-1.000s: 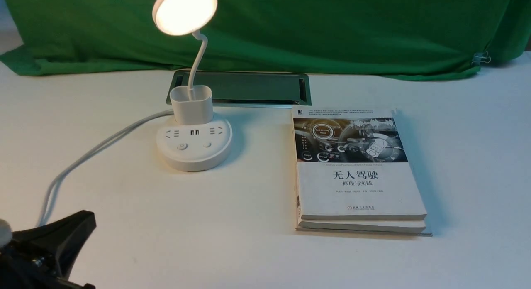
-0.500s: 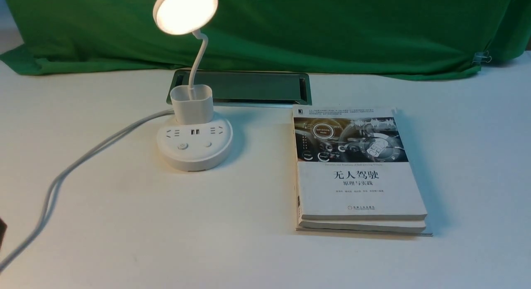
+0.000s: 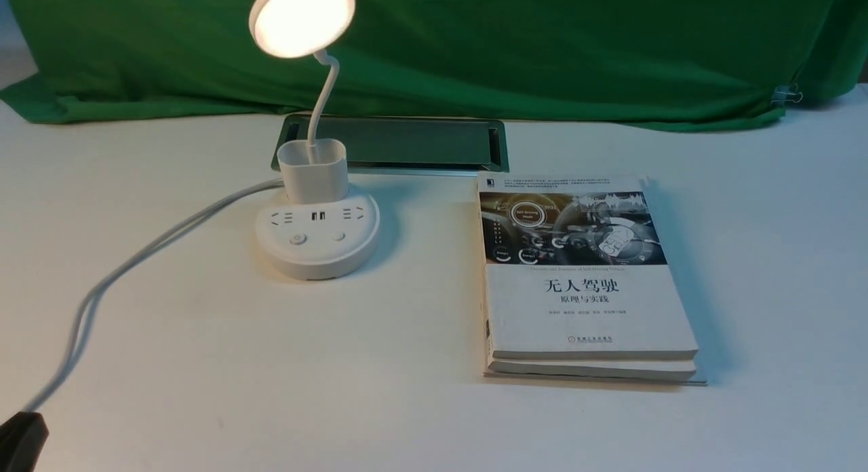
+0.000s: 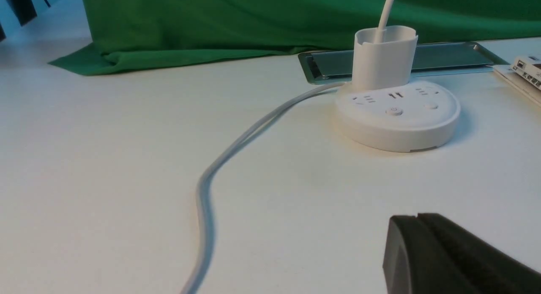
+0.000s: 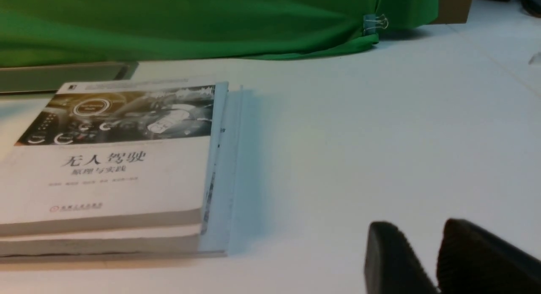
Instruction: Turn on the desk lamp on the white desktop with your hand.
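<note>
The desk lamp stands on the white desktop point(image 3: 271, 377) at the left-centre. Its disc head point(image 3: 302, 17) glows warm white. Its round base point(image 3: 317, 245) shows two buttons point(image 3: 297, 239) in front of the cup-shaped holder point(image 3: 313, 170). The base also shows in the left wrist view point(image 4: 399, 116). My left gripper point(image 4: 416, 218) is shut and empty, well short of the base and near the table's front left corner. Only its dark tip point(image 3: 20, 438) shows in the front view. My right gripper point(image 5: 420, 226) is slightly open and empty, low over the desktop to the right of the book. It is outside the front view.
A stack of two white books point(image 3: 583, 275) lies right of the lamp, also in the right wrist view point(image 5: 110, 159). The lamp's white cable point(image 3: 135, 262) runs to the front left. A metal-framed cable slot point(image 3: 407, 143) lies behind the lamp. Green cloth point(image 3: 542, 45) covers the back.
My left gripper has drawn back toward the front left corner, from a large dark shape to a small tip at the frame's edge. The lamp glows in all frames.
</note>
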Controlling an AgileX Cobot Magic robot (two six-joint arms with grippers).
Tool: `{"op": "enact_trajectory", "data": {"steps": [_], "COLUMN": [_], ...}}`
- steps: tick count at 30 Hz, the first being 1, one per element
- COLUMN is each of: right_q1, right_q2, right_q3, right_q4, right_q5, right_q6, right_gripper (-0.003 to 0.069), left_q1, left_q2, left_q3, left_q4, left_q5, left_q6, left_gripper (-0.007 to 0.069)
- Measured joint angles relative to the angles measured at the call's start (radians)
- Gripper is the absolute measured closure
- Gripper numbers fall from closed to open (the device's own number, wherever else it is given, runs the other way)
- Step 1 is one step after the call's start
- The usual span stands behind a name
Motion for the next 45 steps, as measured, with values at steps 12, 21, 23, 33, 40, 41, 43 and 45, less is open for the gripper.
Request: {"op": "enact_trajectory", "data": {"steps": [12,21,23,33,40,41,43,45], "right_q1": [0.000,0.000,0.000,0.000,0.000,0.000,0.000,0.000], "right_q2": [0.000,0.000,0.000,0.000,0.000,0.000,0.000,0.000], "right_q3": [0.000,0.000,0.000,0.000,0.000,0.000,0.000,0.000], "right_q4": [0.000,0.000,0.000,0.000,0.000,0.000,0.000,0.000], "right_q5": [0.000,0.000,0.000,0.000,0.000,0.000,0.000,-0.001], "right_q6": [0.000,0.000,0.000,0.000,0.000,0.000,0.000,0.000], "right_gripper": [0.0421,0.0421,0.0421,0.0421,0.0421,0.0421,0.0421,0.0421], "left_q1": [0.000,0.000,0.000,0.000,0.000,0.000,0.000,0.000], "left_q2": [-0.001,-0.001,-0.001,-0.001,-0.001,-0.001,-0.001,-0.001], "left_q3": [0.000,0.000,0.000,0.000,0.000,0.000,0.000,0.000], "left_q4": [0.007,0.015,0.015,0.015,0.016,0.016,0.016,0.017], "left_q5": [0.000,0.000,0.000,0.000,0.000,0.000,0.000,0.000], "left_q6": [-0.003,-0.005,-0.005,-0.005,-0.006,-0.006,-0.006,-0.006], "left_gripper": [0.0603,0.0603,0.0603,0.0603,0.0603,0.0603,0.0603,0.0603]}}
